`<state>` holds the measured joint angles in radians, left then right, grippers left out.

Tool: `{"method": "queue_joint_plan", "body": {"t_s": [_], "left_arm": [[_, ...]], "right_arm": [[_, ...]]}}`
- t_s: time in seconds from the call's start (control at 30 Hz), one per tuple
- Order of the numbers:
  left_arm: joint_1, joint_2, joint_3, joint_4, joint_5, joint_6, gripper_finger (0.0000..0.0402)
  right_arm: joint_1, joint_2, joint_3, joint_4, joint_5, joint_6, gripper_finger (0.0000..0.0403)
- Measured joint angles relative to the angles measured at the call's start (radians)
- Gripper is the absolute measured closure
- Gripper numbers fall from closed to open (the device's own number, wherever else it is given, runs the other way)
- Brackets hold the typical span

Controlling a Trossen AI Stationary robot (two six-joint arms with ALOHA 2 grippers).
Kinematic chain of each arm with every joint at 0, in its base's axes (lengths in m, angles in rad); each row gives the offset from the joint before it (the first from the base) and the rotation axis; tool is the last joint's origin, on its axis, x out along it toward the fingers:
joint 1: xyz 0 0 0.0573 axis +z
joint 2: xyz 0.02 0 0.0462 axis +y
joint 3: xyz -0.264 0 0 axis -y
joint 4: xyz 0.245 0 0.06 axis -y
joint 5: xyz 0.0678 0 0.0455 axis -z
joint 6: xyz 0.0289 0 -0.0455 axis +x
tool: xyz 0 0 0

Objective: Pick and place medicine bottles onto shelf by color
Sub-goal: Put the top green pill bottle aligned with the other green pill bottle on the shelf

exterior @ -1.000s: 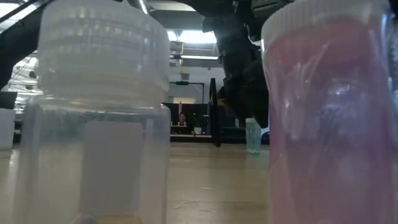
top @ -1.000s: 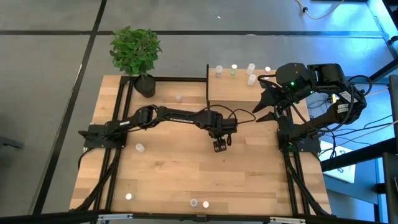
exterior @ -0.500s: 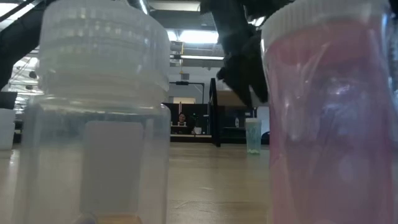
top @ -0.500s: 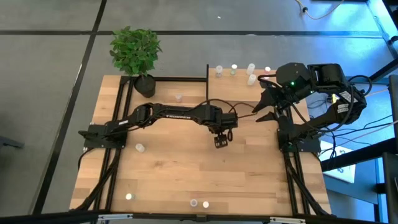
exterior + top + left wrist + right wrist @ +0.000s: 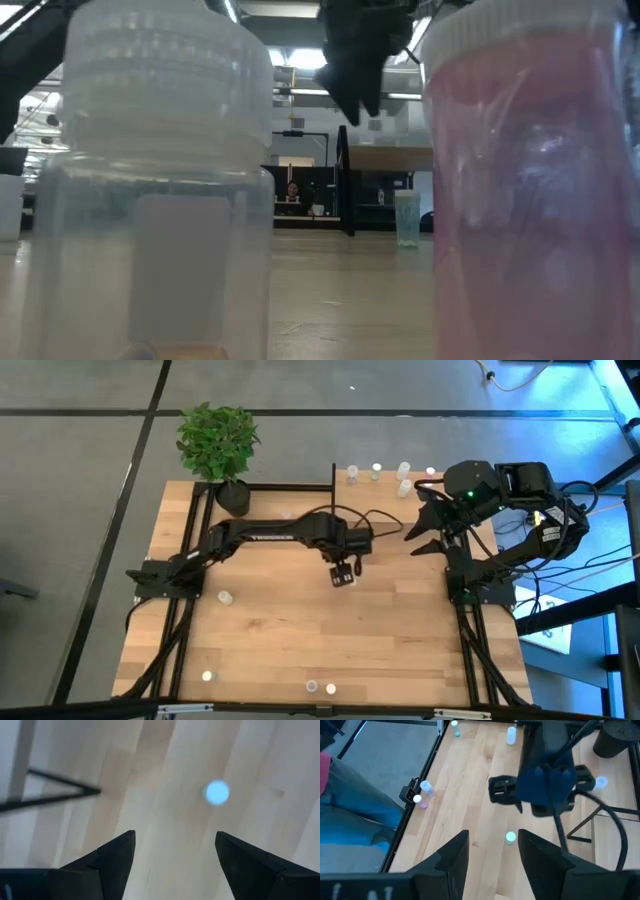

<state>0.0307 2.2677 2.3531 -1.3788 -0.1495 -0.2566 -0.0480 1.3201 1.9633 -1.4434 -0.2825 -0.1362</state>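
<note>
My left gripper (image 5: 343, 573) hangs open and empty above the middle of the table; it also shows in the left wrist view (image 5: 175, 837) and high up in the low view (image 5: 360, 50). A small pale-capped bottle (image 5: 350, 581) stands on its base on the table just below and beside it, and shows blurred past the fingers (image 5: 217, 792) and far off in the low view (image 5: 407, 215). My right gripper (image 5: 425, 525) waits open and empty over the right part of the table. Several bottles (image 5: 403, 470) stand along the shelf's far edge.
Loose bottles stand on the table: one far left of centre (image 5: 288, 517), one at left (image 5: 226, 597), and three near the front edge (image 5: 207, 676) (image 5: 313, 686) (image 5: 331, 687). A potted plant (image 5: 218, 445) stands at the far left corner. Two bottles fill the low view (image 5: 165, 180) (image 5: 530, 180).
My left gripper has risen and gone a little toward the table's far and left edges, away from the pale-capped bottle, which stays standing where it was.
</note>
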Motion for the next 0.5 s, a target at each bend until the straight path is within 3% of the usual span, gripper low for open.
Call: {"method": "queue_joint_plan", "body": {"t_s": [0.5], "left_arm": [[-0.068,-0.219,-0.001,-0.176,-0.171,-0.269,0.0132]], "right_arm": [[0.000,0.000,0.000,0.045,0.001,-0.024,0.0231]]}}
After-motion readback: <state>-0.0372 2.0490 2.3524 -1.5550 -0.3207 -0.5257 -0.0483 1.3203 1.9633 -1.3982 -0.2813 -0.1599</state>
